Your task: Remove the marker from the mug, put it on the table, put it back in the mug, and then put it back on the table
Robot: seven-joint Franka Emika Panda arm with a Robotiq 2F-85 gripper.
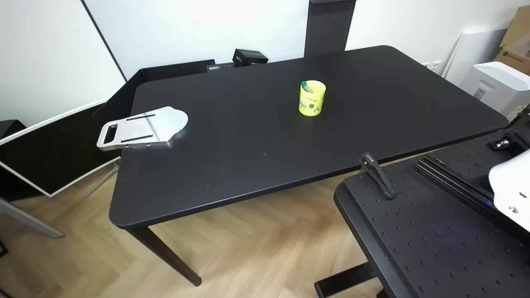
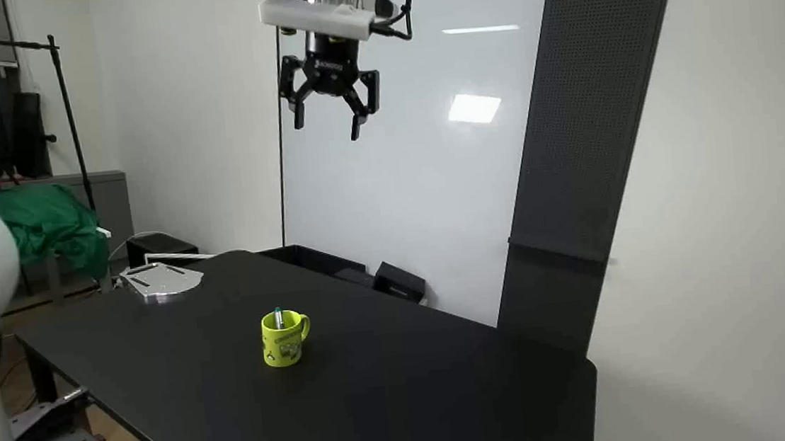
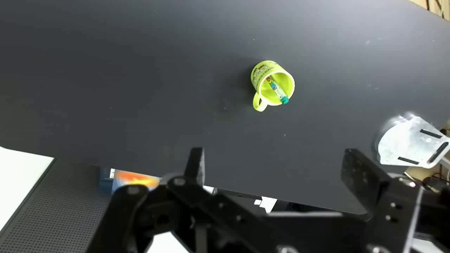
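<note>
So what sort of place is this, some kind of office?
Most likely a robotics lab, or an office room used as one. A robot gripper hangs open above a large black table, and a perforated-looking black board with a clamp at its edge stands beside it.

Behind the fingers [image 2: 357, 125] in an exterior view stands a glossy white board [image 2: 420, 211], a bright reflection [image 2: 474, 108] to their right; farther right rise a dark perforated panel [image 2: 588, 104] and white wall [image 2: 734, 148]. Well below the fingers lies the black table top.
</note>
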